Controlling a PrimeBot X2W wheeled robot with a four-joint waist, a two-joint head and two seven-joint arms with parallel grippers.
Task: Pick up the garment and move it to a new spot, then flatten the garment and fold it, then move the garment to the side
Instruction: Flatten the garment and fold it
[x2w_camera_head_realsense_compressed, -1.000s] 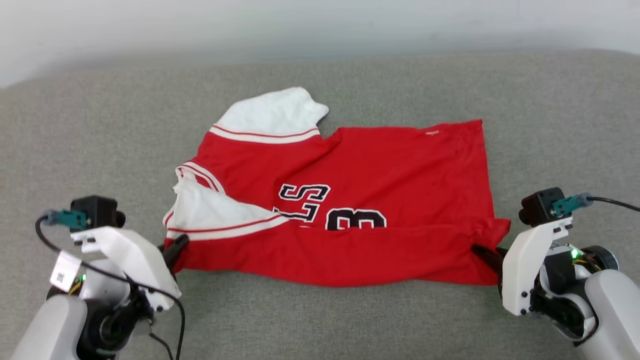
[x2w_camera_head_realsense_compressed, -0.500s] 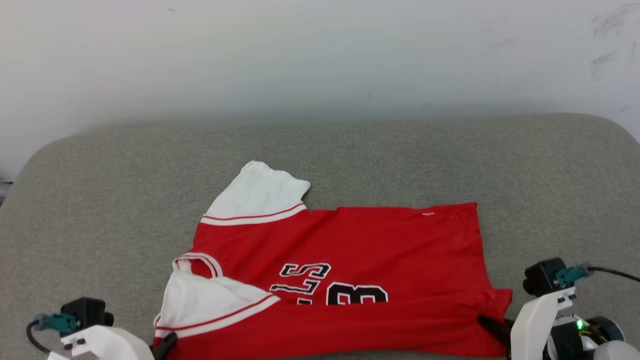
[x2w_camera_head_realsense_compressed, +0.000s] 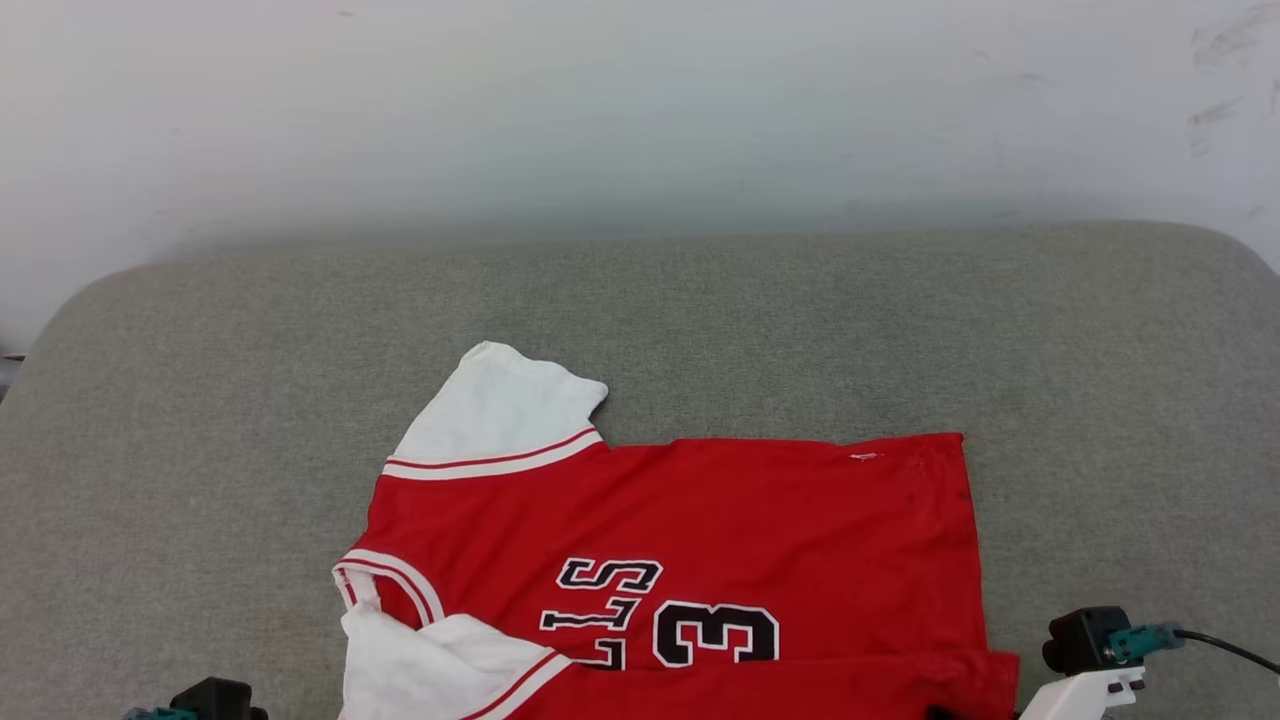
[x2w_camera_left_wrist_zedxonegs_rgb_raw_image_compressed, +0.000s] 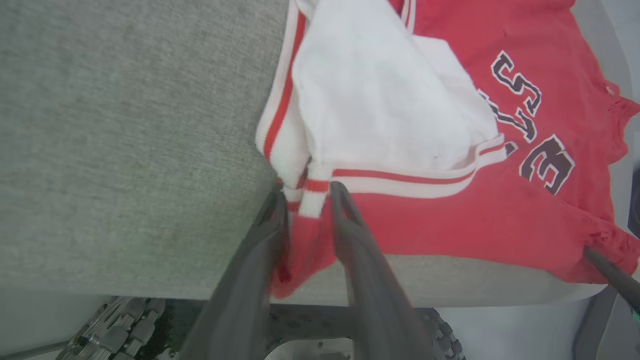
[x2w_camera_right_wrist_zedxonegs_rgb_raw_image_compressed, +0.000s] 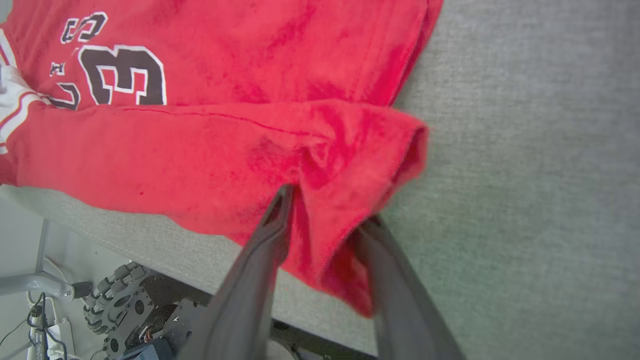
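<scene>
Item: garment (x2w_camera_head_realsense_compressed: 680, 520), a red jersey T-shirt with white short sleeves and red-white striped trim.
Location: near part of the grey padded worktop (x2w_camera_head_realsense_compressed: 700, 320), close to its front edge. The collar is toward the robot's left and the bottom hem toward its right.
Face up: the side with black-and-white block lettering and a "3".
Lay: mostly flat. The near long edge is folded over, and the fold reaches the foot of the lettering. The far sleeve is spread out on the worktop. The near sleeve is folded onto the chest.
Overhang: none; both near corners of the fold lie just short of the front edge.
Left pincer (x2w_camera_left_wrist_zedxonegs_rgb_raw_image_compressed: 307, 197): partly open at the sleeve-end corner. The striped trim and red cloth sit in the gap between the fingers, not clamped.
Right pincer (x2w_camera_right_wrist_zedxonegs_rgb_raw_image_compressed: 327, 210): partly open at the hem-end corner. A loose red fold hangs between the fingers, not clamped.
Backdrop: pale wall (x2w_camera_head_realsense_compressed: 640, 120) behind the worktop.
</scene>
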